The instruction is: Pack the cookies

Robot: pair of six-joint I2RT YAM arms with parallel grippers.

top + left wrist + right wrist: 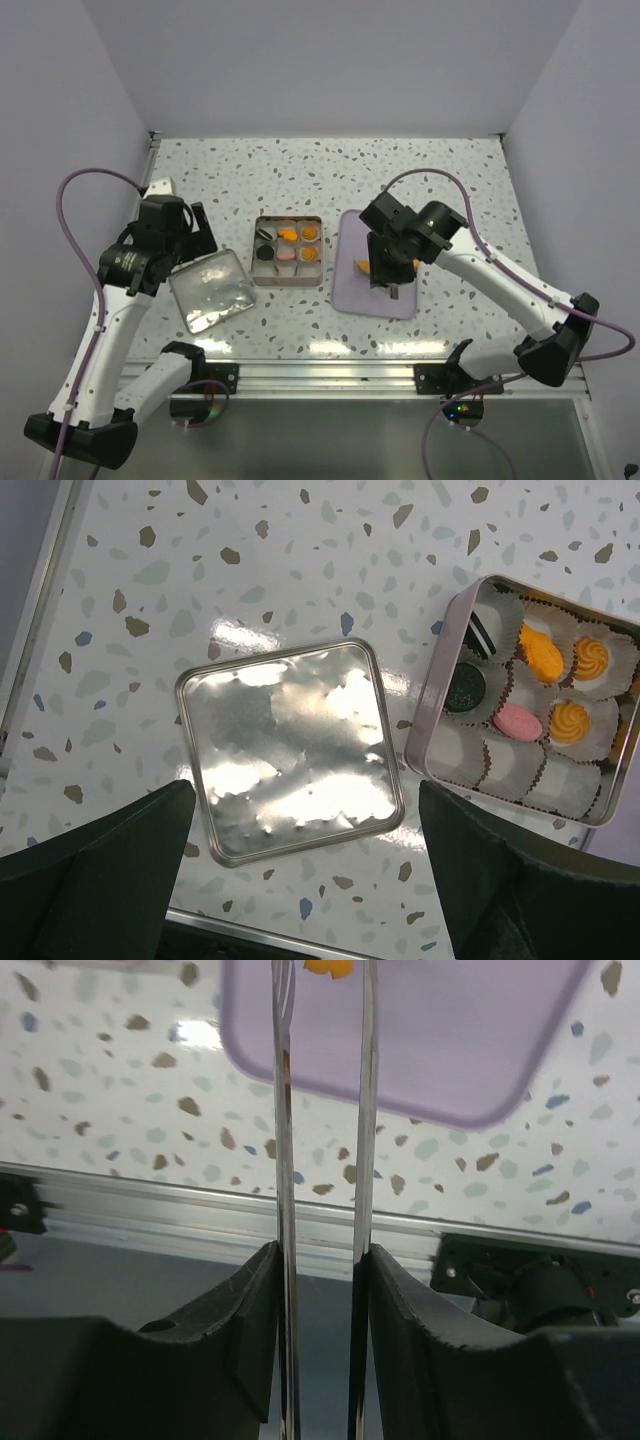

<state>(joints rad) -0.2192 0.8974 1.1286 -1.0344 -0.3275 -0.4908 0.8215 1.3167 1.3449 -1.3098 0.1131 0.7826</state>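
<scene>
**One orange cookie point(328, 966) between the tweezers point(284, 1160)**

The right hand point(322, 1260) grips the tweezers, their tips either side of that cookie at the purple tray point(450, 1050). Other cookies point(568, 720) sit in the tin point(435, 695). The left hand point(305, 800) hangs wide open over the lid point(290, 730).

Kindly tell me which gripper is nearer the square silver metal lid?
Left: the left gripper hovers over the lid; the right gripper, holding metal tongs, is over the purple tray.
</scene>
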